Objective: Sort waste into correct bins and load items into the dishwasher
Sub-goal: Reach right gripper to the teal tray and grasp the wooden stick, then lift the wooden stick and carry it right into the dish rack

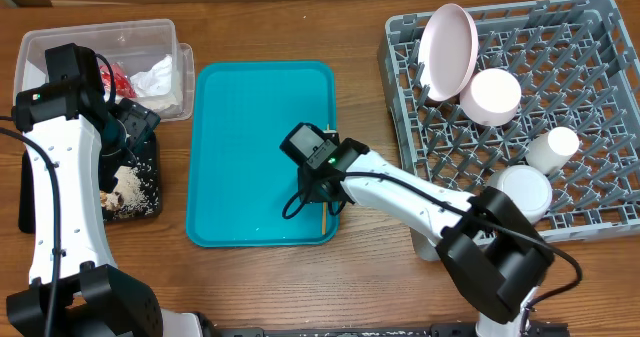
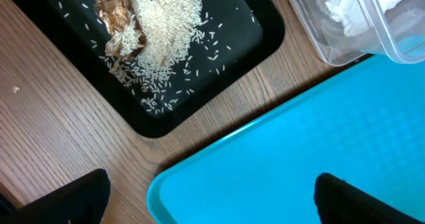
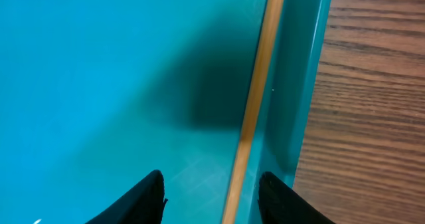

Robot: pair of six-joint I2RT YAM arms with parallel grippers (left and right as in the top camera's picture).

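A thin wooden stick (image 3: pixel 255 104) lies along the right inner edge of the teal tray (image 1: pixel 250 157); in the overhead view it shows at the tray's right side (image 1: pixel 327 220). My right gripper (image 3: pixel 212 201) is open and low over the tray, its fingers either side of the stick (image 1: pixel 318 187). My left gripper (image 2: pixel 206 197) is open and empty by the tray's left edge, near the black tray (image 2: pixel 232 51) of spilled rice and a brown scrap (image 2: pixel 119 21).
A clear plastic bin (image 1: pixel 150 47) with white and red waste stands at the back left. A grey dish rack (image 1: pixel 600 77) at the right holds a pink plate (image 1: pixel 447 49), a pink bowl (image 1: pixel 492 94) and white cups (image 1: pixel 553 147).
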